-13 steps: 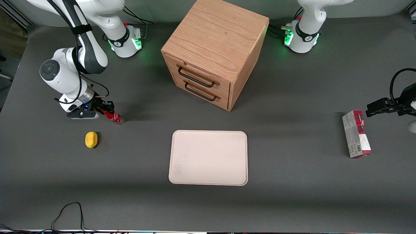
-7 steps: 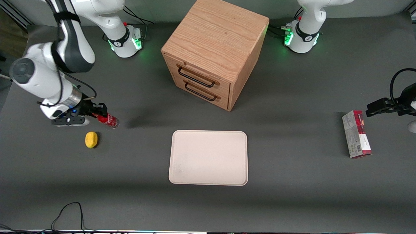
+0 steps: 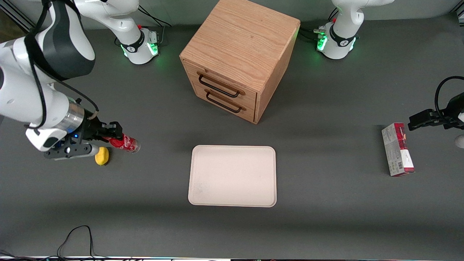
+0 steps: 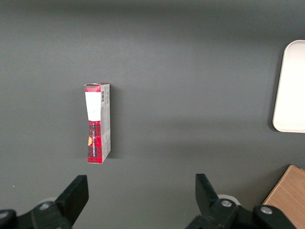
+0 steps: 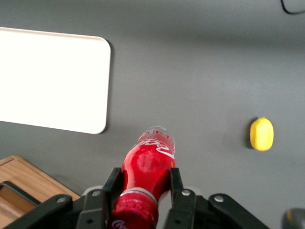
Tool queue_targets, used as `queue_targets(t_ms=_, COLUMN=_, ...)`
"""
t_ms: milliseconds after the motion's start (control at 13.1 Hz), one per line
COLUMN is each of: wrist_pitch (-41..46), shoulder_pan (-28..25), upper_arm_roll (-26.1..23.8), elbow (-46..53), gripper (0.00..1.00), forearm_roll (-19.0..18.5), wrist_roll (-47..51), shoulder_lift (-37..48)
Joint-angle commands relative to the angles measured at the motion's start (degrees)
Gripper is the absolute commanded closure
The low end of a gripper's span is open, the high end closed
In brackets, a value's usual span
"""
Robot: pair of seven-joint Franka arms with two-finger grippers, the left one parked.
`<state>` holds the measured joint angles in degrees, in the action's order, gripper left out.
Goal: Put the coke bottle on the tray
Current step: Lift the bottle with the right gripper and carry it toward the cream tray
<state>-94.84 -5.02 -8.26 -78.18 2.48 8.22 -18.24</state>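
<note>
Front view: gripper [image 3: 115, 135] fingers [image 5: 113, 187] clamp coke bottle [image 3: 125, 142] above lemon [image 3: 102, 156]; tray [image 3: 232, 176] well apart.

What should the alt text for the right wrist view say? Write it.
The gripper holds a red coke bottle by its neck end, lifted above the grey table. Below lie a cream tray, a small yellow object and a wooden cabinet corner.

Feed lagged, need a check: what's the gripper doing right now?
Gripper: jaws shut on the coke bottle, held above the table near the yellow object, not yet over the tray.
</note>
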Motion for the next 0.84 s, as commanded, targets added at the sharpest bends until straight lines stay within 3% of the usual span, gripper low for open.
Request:
queue_targets(t_ms=0, wrist_pitch=7.37, shoulder_pan=-0.08, upper_arm_roll=-4.55, elbow=20.74, gripper=1.0, forearm_roll=-2.21, wrist_roll=1.36, shoulder_lift=-12.67)
queue_targets(t_ms=76, wrist_pitch=7.56, shoulder_pan=-0.16, upper_arm_roll=-6.48, elbow=23.83, gripper=1.0, forearm_roll=-2.91, wrist_roll=1.79, shoulder_lift=-15.05)
queue_targets(t_ms=380, wrist_pitch=2.66, shoulder_pan=-1.31, upper_arm_roll=-18.95, elbow=28.51, gripper=1.0, forearm_roll=-17.22, wrist_roll=4.95, shoulder_lift=-23.22)
queue_targets(t_ms=685, wrist_pitch=-7.19, shoulder_pan=-2.44, upper_arm_roll=-21.79, elbow=28.43, gripper=1.0, forearm_roll=-19.18, wrist_roll=4.96, shoulder_lift=-30.44)
queue_targets(t_ms=761, wrist_pitch=-8.25, shoulder_pan=-3.58, upper_arm_roll=-21.88, elbow=28.43, gripper=1.0, forearm_roll=-21.36, wrist_roll=4.96, shoulder_lift=-31.67)
